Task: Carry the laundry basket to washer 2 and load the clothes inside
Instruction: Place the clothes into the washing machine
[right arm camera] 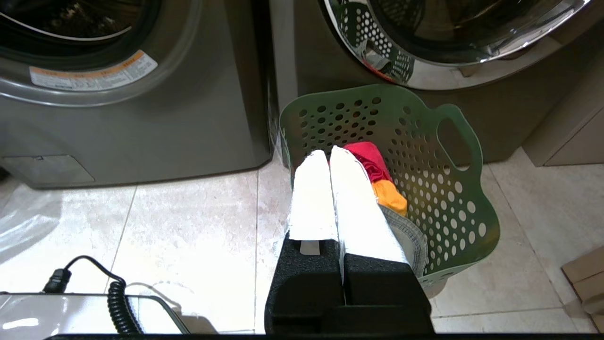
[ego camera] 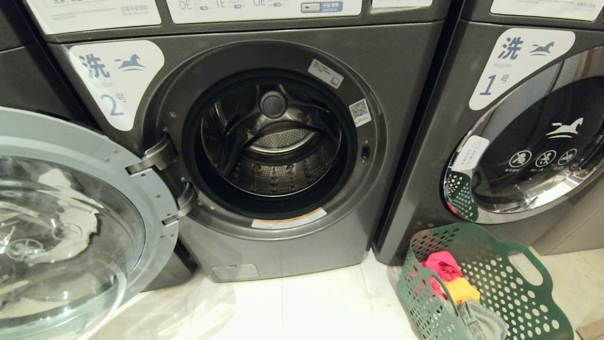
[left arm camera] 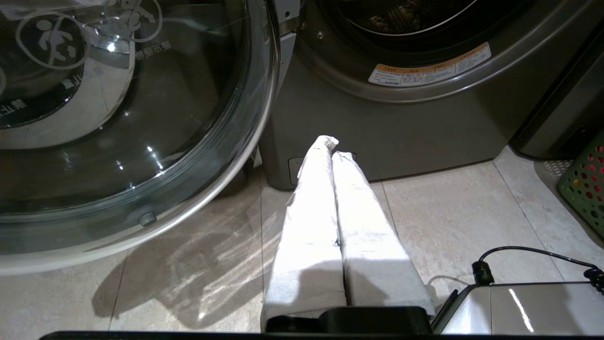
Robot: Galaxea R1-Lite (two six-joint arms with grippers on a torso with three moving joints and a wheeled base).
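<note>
Washer 2 [ego camera: 283,245] stands straight ahead with its numeral label [ego camera: 115,82] at upper left; its glass door [ego camera: 71,222] is swung wide open to the left and the steel drum [ego camera: 276,156] looks empty. The green laundry basket [ego camera: 495,278] sits on the floor at the lower right, in front of the neighbouring washer. It holds red [right arm camera: 370,158], orange [right arm camera: 391,198] and denim [right arm camera: 413,236] clothes. My left gripper [left arm camera: 332,146] is shut and empty, low above the tiles before washer 2. My right gripper [right arm camera: 328,156] is shut and empty, over the basket's near rim.
Washer 1 [ego camera: 519,71] stands to the right with its chrome-ringed door [ego camera: 533,156] closed. The open door of washer 2 fills the left side of the space. Pale floor tiles [ego camera: 306,307] lie between door and basket. A cardboard corner [right arm camera: 585,278] sits right of the basket.
</note>
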